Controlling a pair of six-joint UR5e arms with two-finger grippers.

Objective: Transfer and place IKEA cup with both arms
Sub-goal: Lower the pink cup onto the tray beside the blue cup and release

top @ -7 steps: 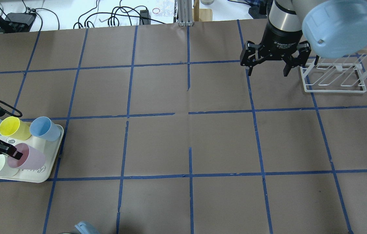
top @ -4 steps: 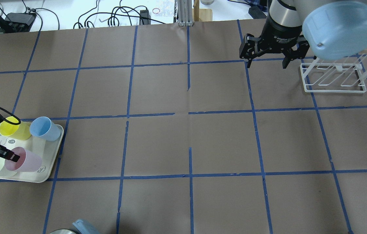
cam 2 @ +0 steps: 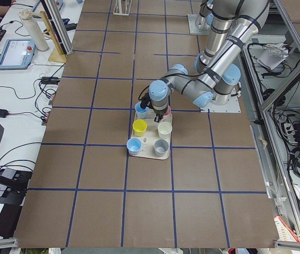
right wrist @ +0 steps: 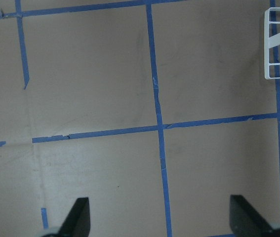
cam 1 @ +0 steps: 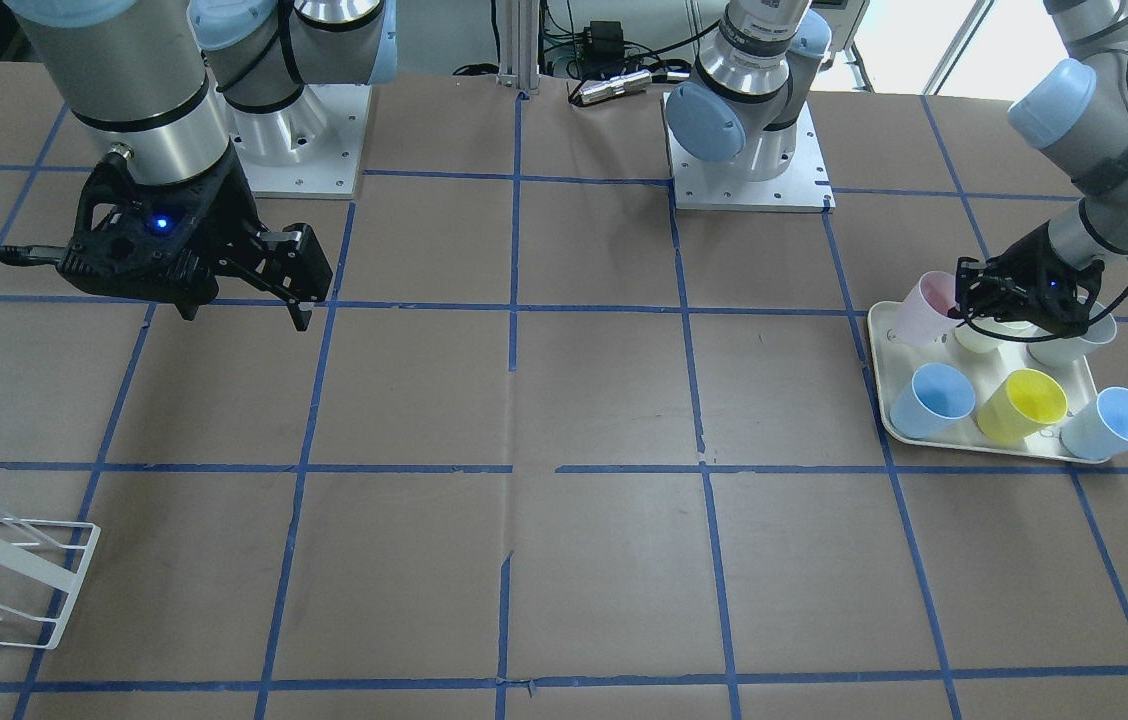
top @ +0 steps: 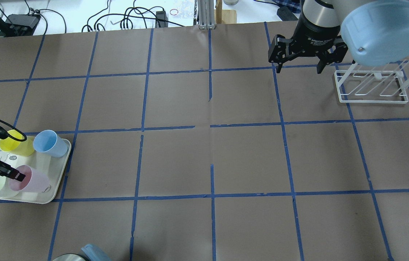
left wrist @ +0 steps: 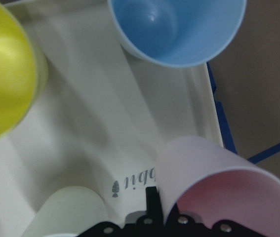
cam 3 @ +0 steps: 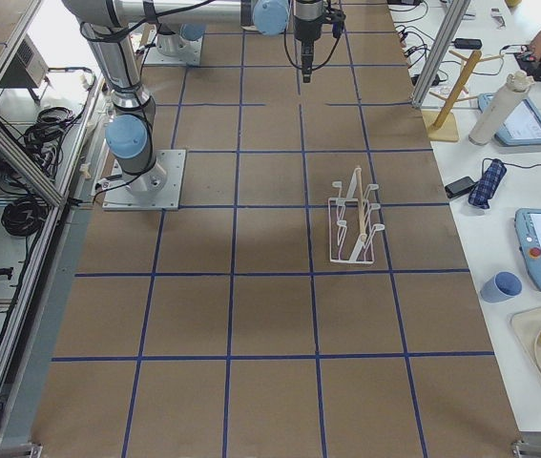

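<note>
Far left on the surface, over the white tray (top: 57, 174): IKEA cup (top: 32, 180), tilted, crowded by 5 other cups, rim wall pinched in the left gripper (top: 15, 175), closed down on it. Looks light, thin and smooth, so likely to flex or slip; calls for a gentle hold at the rim. Far right, beside the wire rack (top: 371, 88): right gripper (top: 299, 69), spread wide, holding nothing.
</note>
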